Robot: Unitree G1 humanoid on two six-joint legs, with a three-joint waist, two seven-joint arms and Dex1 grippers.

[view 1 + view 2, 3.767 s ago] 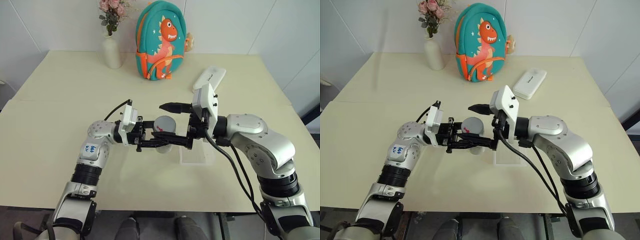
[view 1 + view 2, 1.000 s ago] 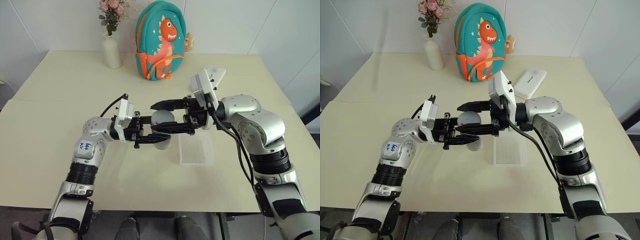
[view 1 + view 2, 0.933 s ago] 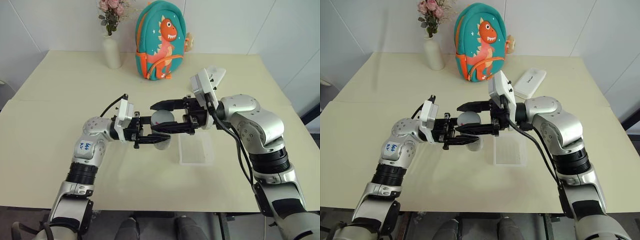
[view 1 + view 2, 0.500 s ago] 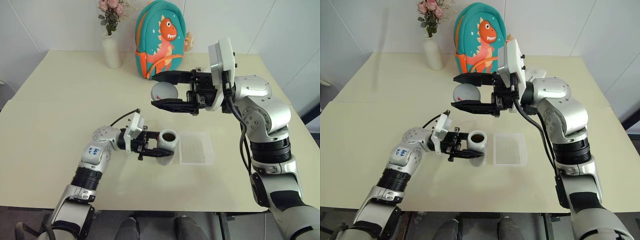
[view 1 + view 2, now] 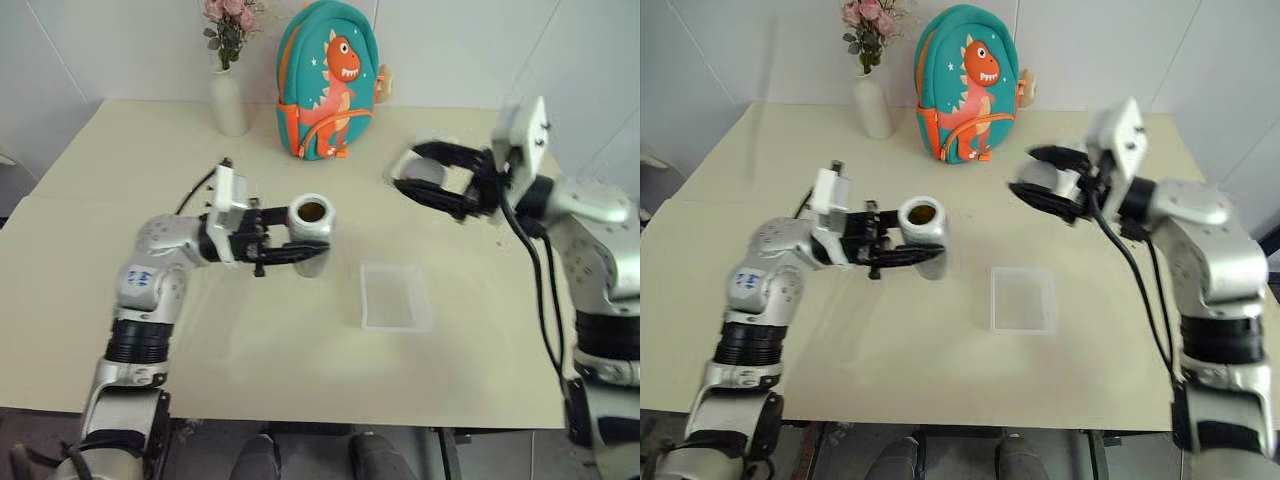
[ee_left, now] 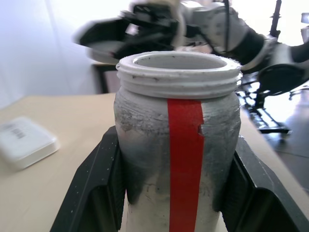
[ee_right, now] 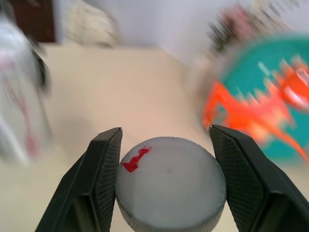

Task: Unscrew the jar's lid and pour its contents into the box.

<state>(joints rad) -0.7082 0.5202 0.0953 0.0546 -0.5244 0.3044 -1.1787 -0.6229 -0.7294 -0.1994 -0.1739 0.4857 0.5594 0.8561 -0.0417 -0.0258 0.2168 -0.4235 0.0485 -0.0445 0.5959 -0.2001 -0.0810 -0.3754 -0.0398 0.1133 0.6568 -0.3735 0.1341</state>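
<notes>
Now, from near to far:
Box: the box (image 5: 396, 296) sits low in the middle of the head view, flat on the table (image 5: 90, 310), with nothing I can see in it yet.
Jar: the jar (image 5: 310, 234) is left of the middle, upright, open at the top, with dark bits (image 5: 312, 210) down inside. It looks lifted a little off the table.
Left claw: the left claw (image 5: 289, 249) is squeezed tight on the jar's sides, one finger on each side.
Right claw: the right claw (image 5: 425, 186) is at the upper right, squeezed shut on the lid (image 5: 422, 172).
Far things: the bag (image 5: 327, 80) and vase (image 5: 229, 100) stand at the top, with a white case (image 6: 21, 142) on the table too.
Worry one: the jar is off to the left of the box. If it tips too soon, the bits could land on the table.
Worry two: a fast tip could make bits bounce out, as the box is low.
Worry three: the jar is round and smooth, so it could slip or turn in the fingers when tipped.
Worry four: the lid could drop and roll if the right claw lets go high up.
</notes>
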